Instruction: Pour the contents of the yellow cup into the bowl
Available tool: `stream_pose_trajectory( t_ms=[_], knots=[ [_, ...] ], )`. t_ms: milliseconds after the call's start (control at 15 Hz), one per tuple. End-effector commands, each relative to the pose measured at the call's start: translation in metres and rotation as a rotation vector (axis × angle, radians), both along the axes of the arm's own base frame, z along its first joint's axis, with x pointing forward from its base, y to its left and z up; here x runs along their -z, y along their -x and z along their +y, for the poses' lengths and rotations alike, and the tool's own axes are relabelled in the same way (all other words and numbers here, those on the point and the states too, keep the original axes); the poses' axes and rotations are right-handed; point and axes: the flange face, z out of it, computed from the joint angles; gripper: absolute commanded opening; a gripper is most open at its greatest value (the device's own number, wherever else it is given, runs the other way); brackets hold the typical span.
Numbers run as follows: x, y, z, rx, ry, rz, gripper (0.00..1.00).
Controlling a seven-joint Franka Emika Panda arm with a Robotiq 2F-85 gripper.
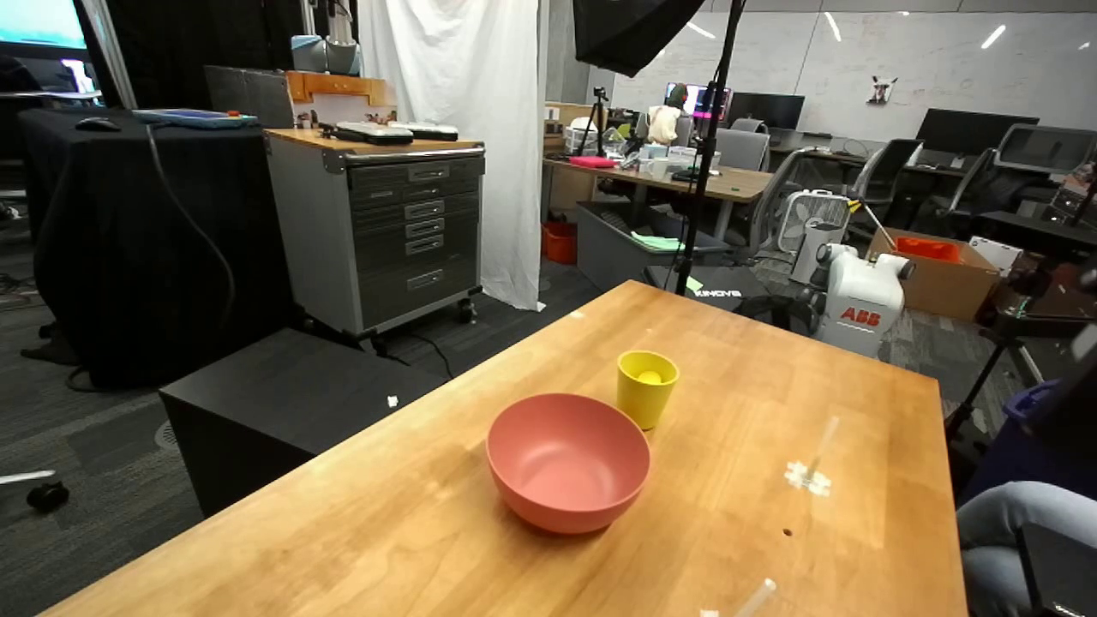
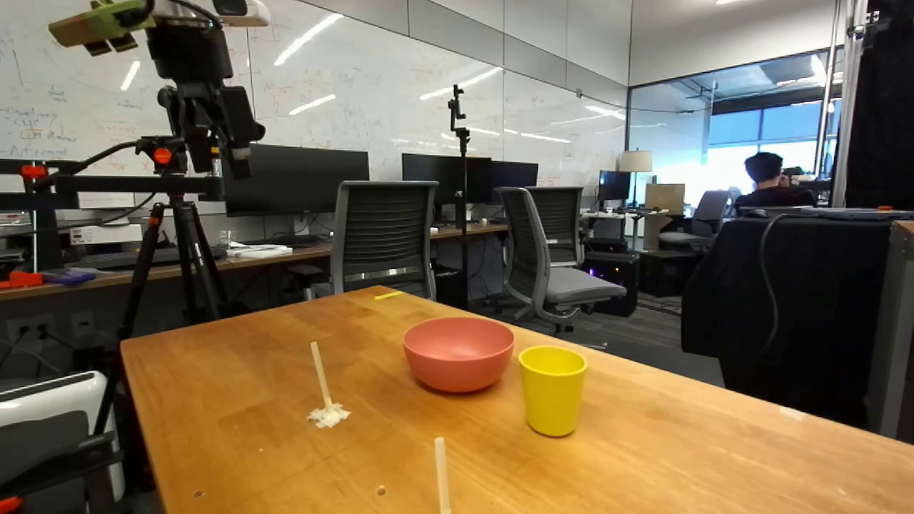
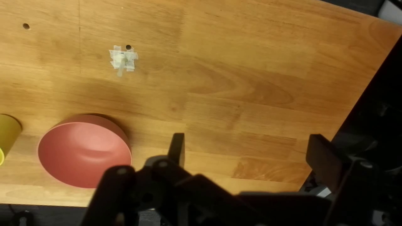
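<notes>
The yellow cup (image 1: 644,407) stands upright on the table, close beside the salmon-pink bowl (image 1: 561,512). A rounded yellow piece of the contents (image 1: 650,377) shows inside the cup; any white pieces are hidden. Nothing shows inside the bowl. An exterior view also shows the bowl (image 2: 458,375) and the cup (image 2: 553,396). My gripper (image 2: 228,160) hangs high above the table's far end there, apart from both. In the wrist view my gripper (image 3: 246,138) is open with only table between its fingers. The bowl (image 3: 84,150) lies left of it, and the cup (image 3: 8,131) is cut off at the left edge.
Clear sticks stand on the wooden table (image 1: 728,514), one fixed with white tape (image 1: 807,480); another stick (image 2: 443,475) stands at the front in an exterior view. The taped stick (image 3: 122,59) also shows in the wrist view. A tripod (image 2: 186,235) stands beyond the table.
</notes>
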Motion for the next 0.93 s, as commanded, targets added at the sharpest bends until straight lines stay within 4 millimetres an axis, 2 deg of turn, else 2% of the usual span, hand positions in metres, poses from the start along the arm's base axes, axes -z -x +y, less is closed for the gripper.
stream_pose_trajectory(
  t_ms=[0,600,867],
  knots=[
    [-0.001,0.0,0.0,0.0,0.0,0.001,1.0],
    [-0.002,-0.002,0.001,-0.001,0.013,-0.003,1.0],
    [-0.013,-0.017,-0.014,0.039,0.024,-0.017,1.0]
  ],
)
